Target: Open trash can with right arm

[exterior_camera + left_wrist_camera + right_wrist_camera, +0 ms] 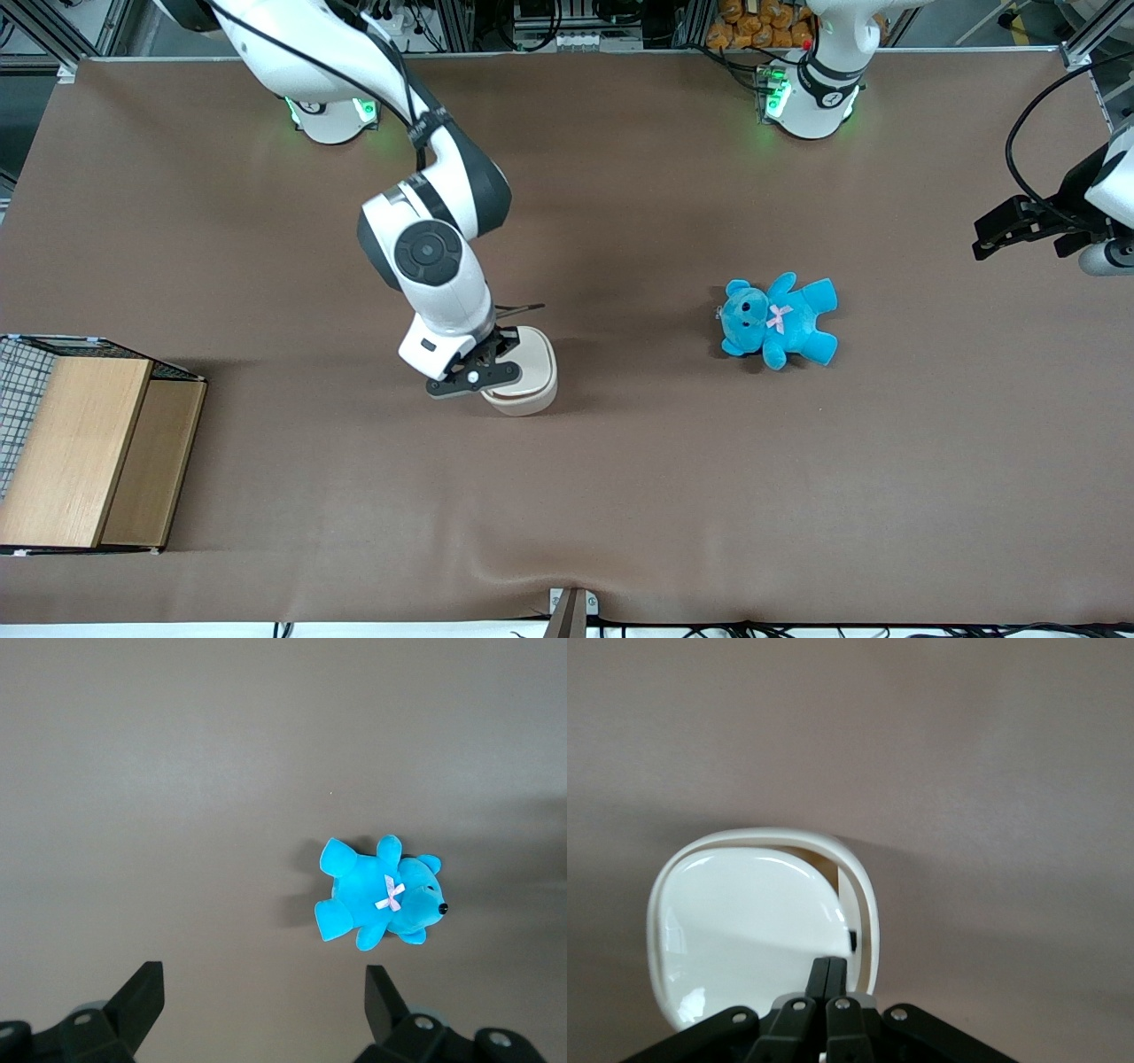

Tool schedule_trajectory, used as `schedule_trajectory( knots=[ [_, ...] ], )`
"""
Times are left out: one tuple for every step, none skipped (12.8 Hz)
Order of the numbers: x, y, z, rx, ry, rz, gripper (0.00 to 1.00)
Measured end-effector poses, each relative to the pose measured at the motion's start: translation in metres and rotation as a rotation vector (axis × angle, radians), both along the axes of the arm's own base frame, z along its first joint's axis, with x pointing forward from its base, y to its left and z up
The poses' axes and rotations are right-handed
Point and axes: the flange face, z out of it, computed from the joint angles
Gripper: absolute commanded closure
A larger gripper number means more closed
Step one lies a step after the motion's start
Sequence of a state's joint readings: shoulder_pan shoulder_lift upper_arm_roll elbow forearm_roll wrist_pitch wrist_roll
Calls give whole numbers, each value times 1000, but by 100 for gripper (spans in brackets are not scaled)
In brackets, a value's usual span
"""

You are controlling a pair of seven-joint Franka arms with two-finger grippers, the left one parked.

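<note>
**Now: gripper pressing on the bin lid**

Leftmost in the front view, a wooden box [84,452] sits at the working arm's end of the table [620,496]. Next, the right arm [434,257] bends down from its base, wrist tilted, gripper [490,361] touching the lid [749,921] of the trash can [524,372]. Its fingers [829,979] are pressed together. The lid is tilted, a gap showing along one edge. The bin stands upright mid-table. A blue teddy [778,321] lies well apart, toward the parked arm's end.
</note>
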State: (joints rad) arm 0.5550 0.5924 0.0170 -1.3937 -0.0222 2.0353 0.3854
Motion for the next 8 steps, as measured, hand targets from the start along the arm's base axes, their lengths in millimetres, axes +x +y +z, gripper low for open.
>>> schedule_trajectory(
  knots=[
    [-2,-1,14,7,-5,-2,100],
    [-3,-3,28,12,-14,-4,100],
    [-4,-6,40,14,-18,-7,89],
    [-5,-12,52,10,-18,-15,66],
    [-4,-23,69,8,-23,-29,32],
    [-3,-37,91,8,-29,-47,7],
    [-4,-52,113,8,-31,-66,0],
    [-6,-69,137,8,-33,-87,0]
  ],
)
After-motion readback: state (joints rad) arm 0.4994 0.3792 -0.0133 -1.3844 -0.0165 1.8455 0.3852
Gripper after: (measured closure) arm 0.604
